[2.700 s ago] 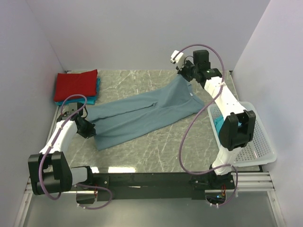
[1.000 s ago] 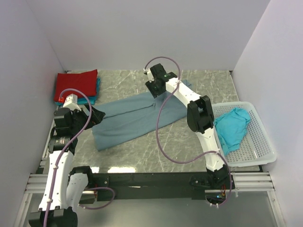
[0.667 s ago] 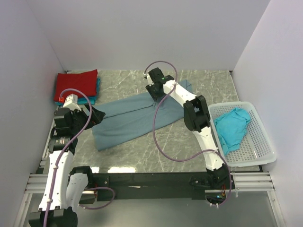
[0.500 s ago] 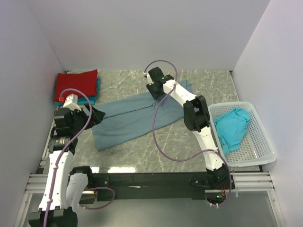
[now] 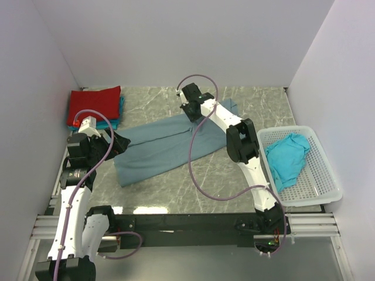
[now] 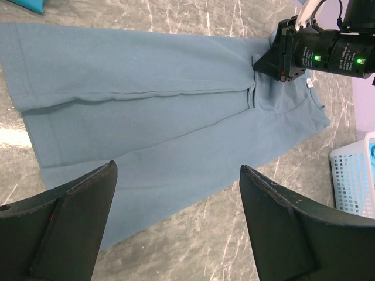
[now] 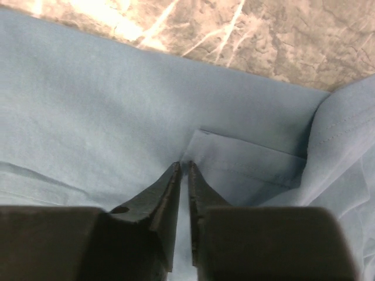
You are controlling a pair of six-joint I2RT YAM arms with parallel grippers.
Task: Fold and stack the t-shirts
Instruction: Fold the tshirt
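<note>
Top: slate-blue soft t-shirt [image 5: 164, 146] spread flat on desk [image 5: 158, 190], centre. Right pincer [image 5: 190, 112] at shirt's far edge, tips hidden under own wrist. Left pincer [image 5: 121, 142] by shirt's left end.
Left wrist: left pincer wide apart, empty, above shirt. White neck label [image 6: 309, 84] seen only here.
Right wrist: right pincer narrowed to slit, nipping shirt fabric at sleeve fold.

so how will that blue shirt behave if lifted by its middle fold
Probably floppy: the blue shirt lies flat with soft creases, so it should drape and trail. Likely light, its layers lying thin. It may slide easily on the smooth marble table.
</note>
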